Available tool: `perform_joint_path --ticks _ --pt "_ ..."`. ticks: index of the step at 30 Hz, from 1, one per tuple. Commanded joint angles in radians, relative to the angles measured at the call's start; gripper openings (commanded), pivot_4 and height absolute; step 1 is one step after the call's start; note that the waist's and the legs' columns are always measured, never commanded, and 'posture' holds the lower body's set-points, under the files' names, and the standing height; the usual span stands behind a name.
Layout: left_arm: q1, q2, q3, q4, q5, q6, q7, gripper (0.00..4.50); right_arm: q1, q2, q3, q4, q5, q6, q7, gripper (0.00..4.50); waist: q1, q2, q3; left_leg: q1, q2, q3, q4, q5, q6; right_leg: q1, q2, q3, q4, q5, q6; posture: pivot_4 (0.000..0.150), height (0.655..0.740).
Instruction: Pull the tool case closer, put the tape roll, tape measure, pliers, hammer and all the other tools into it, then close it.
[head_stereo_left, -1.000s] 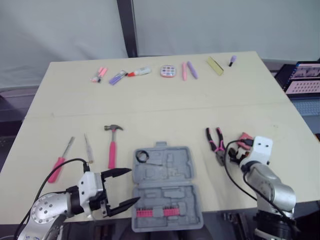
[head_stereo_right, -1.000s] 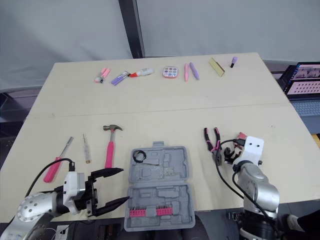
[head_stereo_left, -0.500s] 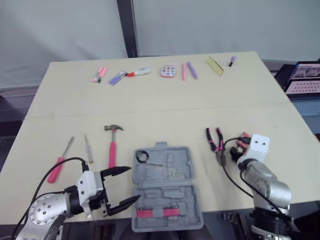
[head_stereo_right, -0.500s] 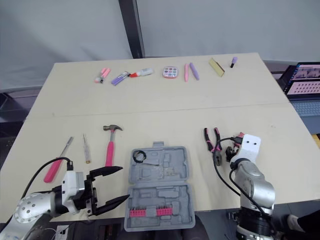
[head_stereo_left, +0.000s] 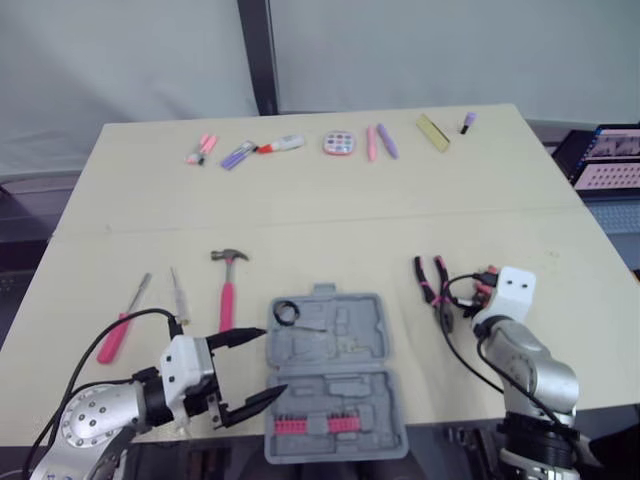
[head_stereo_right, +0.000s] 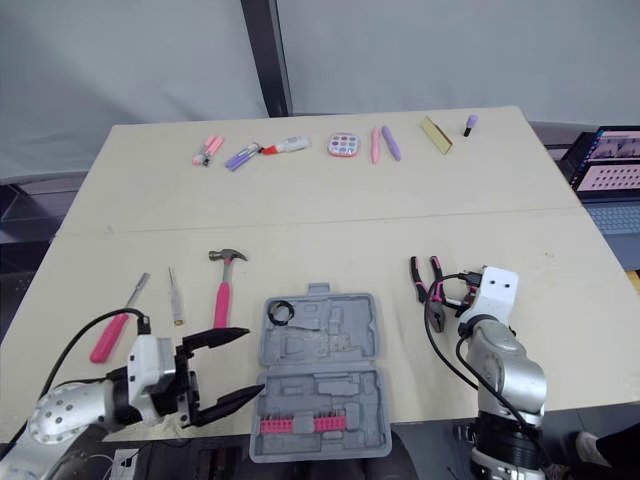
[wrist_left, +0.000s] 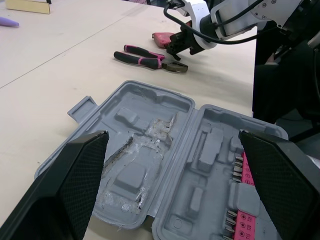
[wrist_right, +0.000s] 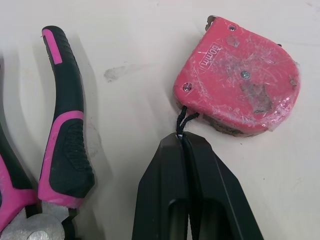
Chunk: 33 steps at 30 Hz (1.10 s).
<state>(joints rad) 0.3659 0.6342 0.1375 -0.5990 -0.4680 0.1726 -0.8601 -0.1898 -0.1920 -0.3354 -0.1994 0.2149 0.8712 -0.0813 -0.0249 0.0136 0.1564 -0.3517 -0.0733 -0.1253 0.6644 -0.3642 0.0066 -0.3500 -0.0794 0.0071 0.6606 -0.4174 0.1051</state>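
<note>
The grey tool case (head_stereo_left: 372, 318) lies open at the table's near edge, with a black tape roll (head_stereo_left: 285, 312) in its far half and a row of pink bits in the near half. My left gripper (head_stereo_left: 272, 361) stands open just left of the case, its fingers (wrist_left: 75, 185) pointing toward the case. To the right lie the pink-and-black pliers (head_stereo_left: 432, 285) and the pink tape measure (wrist_right: 240, 75). My right gripper (wrist_right: 181, 137) is shut on the tape measure's thin black cord. A pink hammer (head_stereo_left: 226, 290) and two screwdrivers (head_stereo_left: 120, 328) lie left of the case.
Markers, pens and small stationery (head_stereo_left: 340, 143) line the table's far edge. A laptop (head_stereo_left: 605, 150) sits off the right side. Bare tabletop stretches between the case and the far row.
My right gripper has shut on the tape measure's cord. The left gripper has stayed open beside the case, shifting only slightly.
</note>
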Motion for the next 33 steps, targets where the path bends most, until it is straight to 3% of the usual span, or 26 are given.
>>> perform_joint_path --ticks 1,15,33 --pt "0.0 0.007 0.005 -0.042 -0.023 0.008 0.002 4.5 0.066 -0.031 0.008 -0.078 -0.005 0.058 0.023 0.09 0.002 0.0 0.0 0.0 0.0 0.0 0.0 0.0 0.0 0.0 0.0 0.0 0.0 0.0 0.0 0.15 0.74" --pt "0.004 -0.011 -0.023 0.041 -0.005 -0.054 -0.065 4.5 0.352 -0.072 0.078 -0.427 0.056 0.281 0.136 0.09 0.002 0.0 0.0 0.0 0.0 0.0 -0.001 0.0 0.0 0.0 0.0 0.0 -0.002 0.0 0.0 0.15 0.74" --pt "-0.002 -0.012 -0.049 0.065 -0.003 -0.084 -0.079 4.5 0.557 -0.145 0.115 -0.566 0.105 0.378 0.242 0.09 0.015 -0.008 -0.005 0.0 0.0 -0.001 -0.001 0.0 0.0 0.001 0.0 0.0 -0.006 0.0 0.0 0.15 0.74"
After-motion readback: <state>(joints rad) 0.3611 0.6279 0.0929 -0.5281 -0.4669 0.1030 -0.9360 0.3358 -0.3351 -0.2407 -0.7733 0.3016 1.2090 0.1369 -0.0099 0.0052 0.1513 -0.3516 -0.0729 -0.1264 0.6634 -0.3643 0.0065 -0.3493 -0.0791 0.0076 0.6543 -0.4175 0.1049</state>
